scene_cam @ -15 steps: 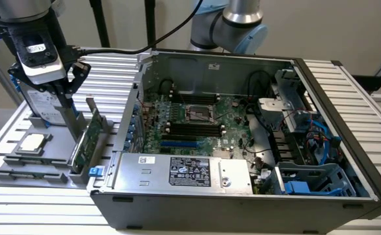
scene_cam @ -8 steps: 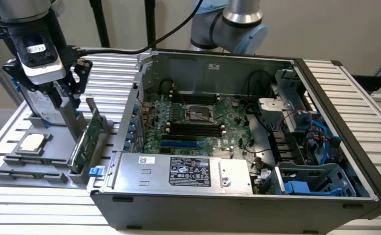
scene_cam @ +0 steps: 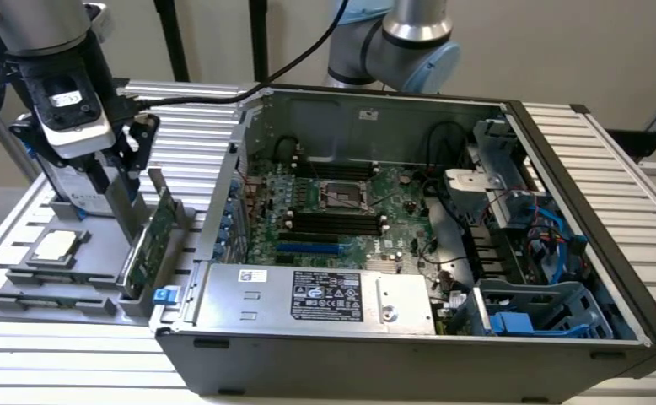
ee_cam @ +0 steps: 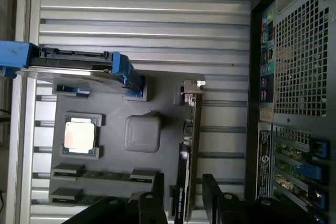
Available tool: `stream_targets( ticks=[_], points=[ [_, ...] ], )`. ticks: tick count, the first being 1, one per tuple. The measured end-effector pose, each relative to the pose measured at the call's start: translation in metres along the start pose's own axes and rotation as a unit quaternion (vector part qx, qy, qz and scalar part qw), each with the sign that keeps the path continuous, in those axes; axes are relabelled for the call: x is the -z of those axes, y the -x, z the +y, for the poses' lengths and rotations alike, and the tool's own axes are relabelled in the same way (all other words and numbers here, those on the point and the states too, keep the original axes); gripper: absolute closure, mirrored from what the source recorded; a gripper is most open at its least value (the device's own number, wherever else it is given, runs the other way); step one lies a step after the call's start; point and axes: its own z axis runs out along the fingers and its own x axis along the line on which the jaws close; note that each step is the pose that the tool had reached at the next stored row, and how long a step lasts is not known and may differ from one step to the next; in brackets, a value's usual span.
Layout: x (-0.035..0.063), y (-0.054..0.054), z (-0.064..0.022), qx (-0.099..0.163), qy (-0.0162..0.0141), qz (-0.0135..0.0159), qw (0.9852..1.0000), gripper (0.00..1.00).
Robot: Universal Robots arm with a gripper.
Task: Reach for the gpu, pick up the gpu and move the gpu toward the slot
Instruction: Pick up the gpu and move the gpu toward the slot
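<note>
Gripper: spread wide, a finger on each side of the gpu, not pinching it.
Gpu: stands on its edge in the grey holder.
Done: the reach, it seems.
Not done: pick-up, move to the slot.

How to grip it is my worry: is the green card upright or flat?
Upright: the green card stands on edge in the grey tray.

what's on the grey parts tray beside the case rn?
On the tray: gpu standing on edge, square silver chip, hard drive with blue rails, memory sticks. The open end effector straddles the gpu and covers one end; tray beneath the drive is hidden.
</note>
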Motion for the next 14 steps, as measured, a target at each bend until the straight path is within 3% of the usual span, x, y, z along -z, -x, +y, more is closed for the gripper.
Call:
stream_targets(
  ticks=[14],
  points=[
    [-0.0253,-0.001,-0.0025,-0.001,-0.0001,-0.0045,1.0000,0.58]
  ],
)
